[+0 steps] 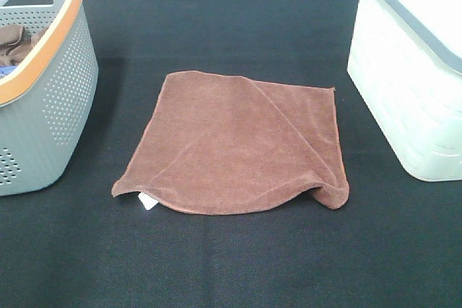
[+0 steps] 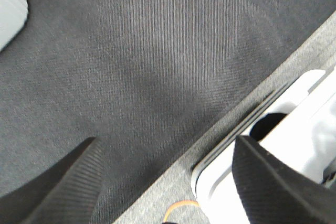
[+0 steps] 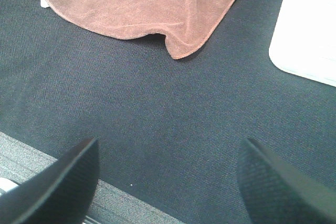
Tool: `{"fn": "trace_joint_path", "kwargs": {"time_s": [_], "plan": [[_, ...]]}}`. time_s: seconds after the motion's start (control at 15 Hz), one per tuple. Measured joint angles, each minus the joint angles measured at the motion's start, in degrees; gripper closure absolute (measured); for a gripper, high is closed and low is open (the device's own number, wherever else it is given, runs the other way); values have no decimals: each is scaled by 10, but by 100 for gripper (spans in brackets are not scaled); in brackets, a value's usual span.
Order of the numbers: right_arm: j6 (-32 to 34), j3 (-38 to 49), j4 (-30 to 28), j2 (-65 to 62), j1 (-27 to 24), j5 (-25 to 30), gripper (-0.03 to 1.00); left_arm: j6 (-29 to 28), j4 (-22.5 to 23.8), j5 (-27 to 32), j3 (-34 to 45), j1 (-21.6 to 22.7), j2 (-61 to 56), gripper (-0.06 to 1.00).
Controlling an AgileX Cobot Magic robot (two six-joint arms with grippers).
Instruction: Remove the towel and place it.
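Note:
A brown towel (image 1: pixel 238 146) lies spread on the black table cloth (image 1: pixel 231 257) in the middle of the exterior view, with a raised fold at its near right corner and a white tag at its near left. It also shows in the right wrist view (image 3: pixel 142 3). My right gripper (image 3: pixel 167 182) is open and empty, above the cloth near the table's front edge, short of the towel. My left gripper (image 2: pixel 165 182) is open and empty over bare cloth near the table's edge. Neither gripper shows in the exterior view.
A grey perforated basket (image 1: pixel 43 84) with an orange rim stands at the left, with brown cloth inside. A white bin (image 1: pixel 411 70) with a grey rim stands at the right and shows in the right wrist view (image 3: pixel 307 24).

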Motion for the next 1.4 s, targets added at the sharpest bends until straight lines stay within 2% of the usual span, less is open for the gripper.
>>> {"fn": "trace_joint_path", "kwargs": {"time_s": [0.13, 0.27, 0.33, 0.53, 0.67, 0.87, 1.07, 1.4], "plan": [[0, 0, 0, 0, 0, 0, 27, 0, -1, 1, 0, 50, -48, 28], [0, 0, 0, 0, 0, 0, 27, 0, -1, 1, 0, 145, -131, 28], [0, 0, 0, 0, 0, 0, 27, 0, -1, 1, 0, 145, -131, 28], [0, 0, 0, 0, 0, 0, 27, 0, 0, 1, 0, 219, -217, 28], [0, 0, 1, 0, -17, 0, 27, 0, 0, 1, 1, 230, -263, 28], [0, 1, 1, -5, -130, -2, 27, 0, 0, 1, 1, 230, -293, 28], [0, 2, 1, -67, -215, -2, 27, 0, 0, 1, 1, 230, -303, 28], [0, 2, 1, -131, -227, -1, 27, 0, 0, 1, 1, 233, -303, 28]]}}
